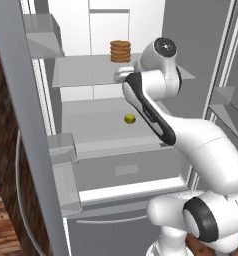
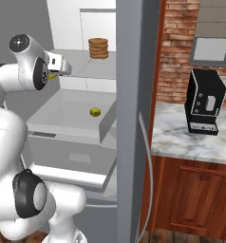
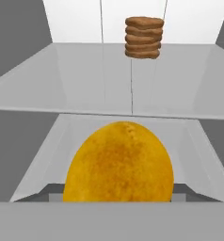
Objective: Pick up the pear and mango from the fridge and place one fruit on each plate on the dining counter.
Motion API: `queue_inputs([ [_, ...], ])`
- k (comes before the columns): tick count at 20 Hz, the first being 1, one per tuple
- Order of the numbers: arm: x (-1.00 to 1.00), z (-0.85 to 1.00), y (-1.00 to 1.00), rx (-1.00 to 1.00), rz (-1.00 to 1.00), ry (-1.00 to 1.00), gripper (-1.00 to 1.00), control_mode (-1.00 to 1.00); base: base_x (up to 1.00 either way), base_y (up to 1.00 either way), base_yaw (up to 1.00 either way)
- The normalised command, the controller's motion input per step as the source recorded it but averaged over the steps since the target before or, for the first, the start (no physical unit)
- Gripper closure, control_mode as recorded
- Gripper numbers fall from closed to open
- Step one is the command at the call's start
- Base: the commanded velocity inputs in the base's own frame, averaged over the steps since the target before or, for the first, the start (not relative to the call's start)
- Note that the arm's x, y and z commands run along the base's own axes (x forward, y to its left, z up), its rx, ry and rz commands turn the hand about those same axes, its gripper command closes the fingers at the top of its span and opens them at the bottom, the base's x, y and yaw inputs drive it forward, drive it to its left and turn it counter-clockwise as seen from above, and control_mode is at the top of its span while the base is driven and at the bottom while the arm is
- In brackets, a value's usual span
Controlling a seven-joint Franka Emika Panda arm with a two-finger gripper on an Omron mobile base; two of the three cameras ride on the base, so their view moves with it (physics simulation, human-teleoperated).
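Because the fridge [image 1: 116, 150] stands open, its smooth glass shelves are reachable. Beyond the end effector [image 2: 62, 66] sits a stack of ridged brown discs [image 3: 144, 37]; below lies the small round pear [image 1: 129, 119]. The end effector grips the rough orange mango [image 3: 118, 162], apparently to carry it out.

End effector [image 2: 52, 75] closed, arm raised

The mango's [image 3: 118, 162] lower part was hidden behind the gripper's grey body in the hand view. From the left base, the arm covered the gripper's fingers; whether they gripped the fruit couldn't be told.
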Motion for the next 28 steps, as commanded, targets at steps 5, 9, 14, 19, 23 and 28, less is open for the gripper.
queue_inputs([
  [5,-1.0,0.11,-0.17,0.01,0.01,0.0,1.0,-1.0,0.0,0.0,0.0],
  [9,-1.0,0.07,-0.37,0.0,0.01,0.0,1.0,-1.0,0.0,0.0,0.0],
  [14,-1.0,0.0,-0.1,0.0,0.0,0.0,1.0,-1.0,0.0,0.0,0.0],
  [19,-1.0,0.0,0.0,0.0,0.0,0.0,1.0,-1.0,0.0,0.0,0.0],
  [23,-0.25,0.0,-0.01,0.0,0.0,0.0,1.0,1.0,-0.75,-0.06,0.0],
  [28,0.0,0.0,0.0,0.0,0.0,0.0,1.0,1.0,-1.0,-0.1,0.0],
])
